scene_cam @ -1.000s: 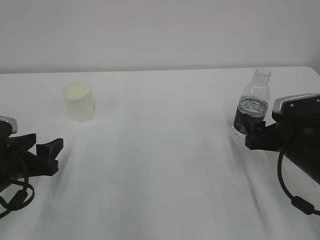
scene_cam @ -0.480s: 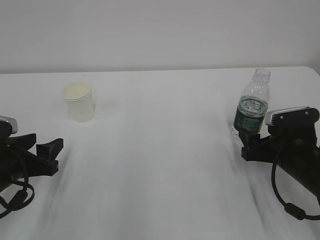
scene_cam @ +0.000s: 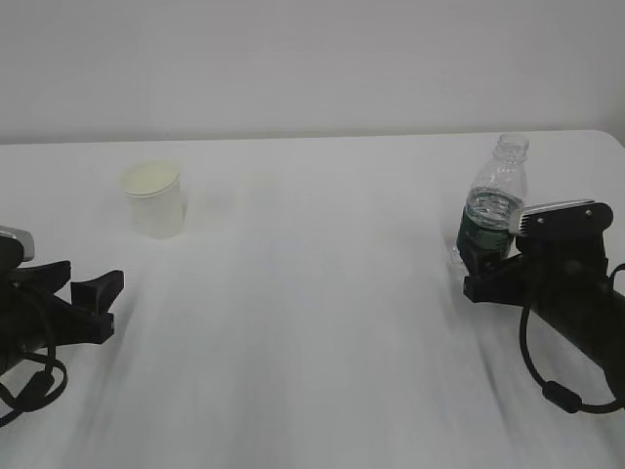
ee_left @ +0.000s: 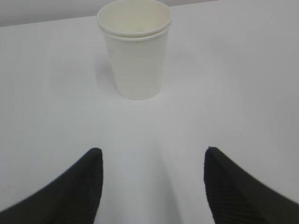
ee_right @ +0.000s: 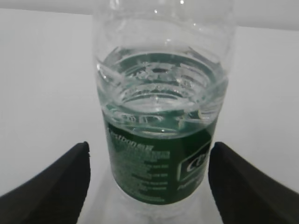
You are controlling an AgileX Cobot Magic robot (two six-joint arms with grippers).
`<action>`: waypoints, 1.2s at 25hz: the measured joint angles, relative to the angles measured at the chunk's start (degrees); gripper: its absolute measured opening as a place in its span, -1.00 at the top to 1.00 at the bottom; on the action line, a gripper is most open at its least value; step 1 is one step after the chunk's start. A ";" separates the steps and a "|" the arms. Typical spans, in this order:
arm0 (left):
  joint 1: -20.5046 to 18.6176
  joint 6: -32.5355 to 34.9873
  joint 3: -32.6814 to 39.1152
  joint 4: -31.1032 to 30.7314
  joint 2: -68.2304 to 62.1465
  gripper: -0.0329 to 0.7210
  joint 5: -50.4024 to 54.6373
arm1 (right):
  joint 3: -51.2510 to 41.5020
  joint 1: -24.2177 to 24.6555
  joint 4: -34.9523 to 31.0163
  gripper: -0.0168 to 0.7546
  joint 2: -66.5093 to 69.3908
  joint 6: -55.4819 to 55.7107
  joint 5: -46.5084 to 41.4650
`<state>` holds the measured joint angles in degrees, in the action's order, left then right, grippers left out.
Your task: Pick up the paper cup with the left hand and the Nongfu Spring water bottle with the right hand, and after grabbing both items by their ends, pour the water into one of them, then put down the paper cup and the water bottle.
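Nearest me on the left, my left hand's black two-finger tool point(scene_cam: 98, 305) sits low over the plain white desk point(scene_cam: 322, 322), its jaws spread wide and empty. I judge it waits there lined up for a straight run forward, because in the left wrist view the gap between the two dark fingers point(ee_left: 74, 191) frames the small white tapered paper cup point(ee_left: 134, 46) squarely, though the cup stands upright well ahead of them with bare desk between.

On the right, my right hand's black tool with the grey-white plate point(scene_cam: 485, 272) is much closer to its target. Its jaws stand wide, one on either side of the small clear ribbed plastic water bottle with the dark green label band point(ee_right: 161, 116), level with that band. I see no contact yet, so nothing is held. The bottle stands upright and capless near the desk's right edge, the clear water point(ee_right: 161, 100) reaching just above the label. Gripping low like this looks sensible to me: the neck stays free for pouring. Closing gently matters, since a thin open bottle can squeeze and spill.
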<state>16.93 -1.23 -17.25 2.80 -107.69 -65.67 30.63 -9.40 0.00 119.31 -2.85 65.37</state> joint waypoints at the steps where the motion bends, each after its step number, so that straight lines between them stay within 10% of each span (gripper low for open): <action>1: 0.00 0.00 0.00 0.00 0.00 -0.38 0.00 | 0.12 0.00 0.00 -0.60 0.00 0.00 0.00; 30: 0.00 0.00 0.00 0.00 0.00 -0.38 0.00 | 10.19 0.00 -0.30 -0.58 5.87 -0.51 0.00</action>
<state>16.93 -1.23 -17.25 2.80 -107.69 -65.67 40.83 -9.40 -0.30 125.18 -3.35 65.37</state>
